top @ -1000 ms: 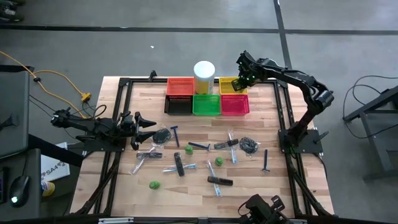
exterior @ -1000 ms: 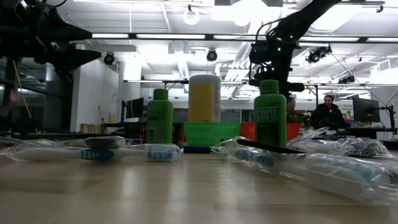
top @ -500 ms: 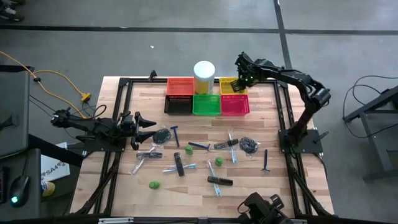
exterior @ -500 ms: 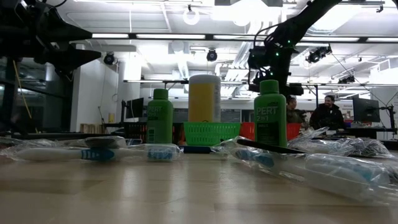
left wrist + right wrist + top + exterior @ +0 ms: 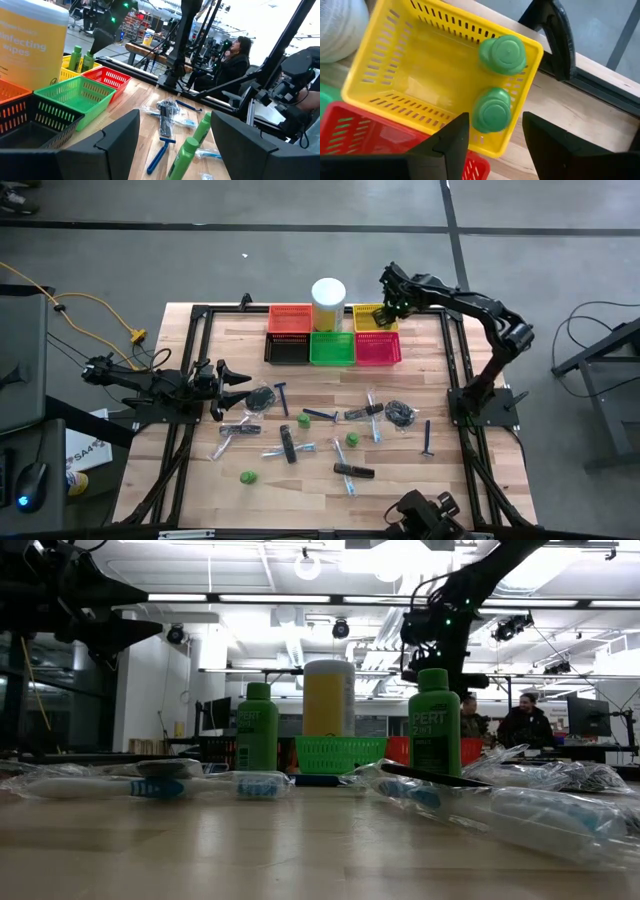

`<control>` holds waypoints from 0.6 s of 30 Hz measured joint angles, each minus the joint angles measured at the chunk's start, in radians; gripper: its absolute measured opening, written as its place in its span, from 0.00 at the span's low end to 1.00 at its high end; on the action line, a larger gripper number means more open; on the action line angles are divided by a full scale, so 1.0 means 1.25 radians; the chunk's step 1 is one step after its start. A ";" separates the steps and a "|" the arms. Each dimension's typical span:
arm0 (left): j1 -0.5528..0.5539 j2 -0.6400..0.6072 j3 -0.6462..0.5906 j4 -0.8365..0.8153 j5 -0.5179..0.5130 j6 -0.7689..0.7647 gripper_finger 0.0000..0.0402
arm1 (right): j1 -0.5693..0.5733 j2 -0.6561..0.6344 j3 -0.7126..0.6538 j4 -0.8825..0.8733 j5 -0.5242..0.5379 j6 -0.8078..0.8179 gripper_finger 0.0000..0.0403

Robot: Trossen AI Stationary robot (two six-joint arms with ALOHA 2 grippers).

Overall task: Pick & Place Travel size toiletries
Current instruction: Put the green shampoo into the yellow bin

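The white cylinder stands at the table's far edge, with one basket to its left and another to its right. Just in front of the cylinder sit three more baskets in a row. In the basket to the cylinder's right stand two bottles, side by side near one end. Well in front of the cylinder, razors, toothbrushes, bottles and coiled bundles lie scattered across the table's middle.
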 joint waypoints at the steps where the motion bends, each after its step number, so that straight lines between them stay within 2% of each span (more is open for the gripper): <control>1: 0.000 0.000 0.000 0.000 0.000 0.000 0.61 | 0.000 -0.010 0.000 -0.001 0.000 0.000 0.44; 7: 0.000 0.000 0.000 0.000 0.003 0.000 0.61 | 0.000 -0.086 0.000 -0.010 -0.032 -0.003 0.44; 14: 0.000 0.000 0.000 0.000 0.003 0.000 0.61 | 0.004 -0.169 0.000 -0.051 -0.145 -0.007 0.44; 18: 0.000 0.000 0.000 0.000 0.002 0.000 0.61 | 0.017 -0.218 0.000 -0.076 -0.212 -0.060 0.43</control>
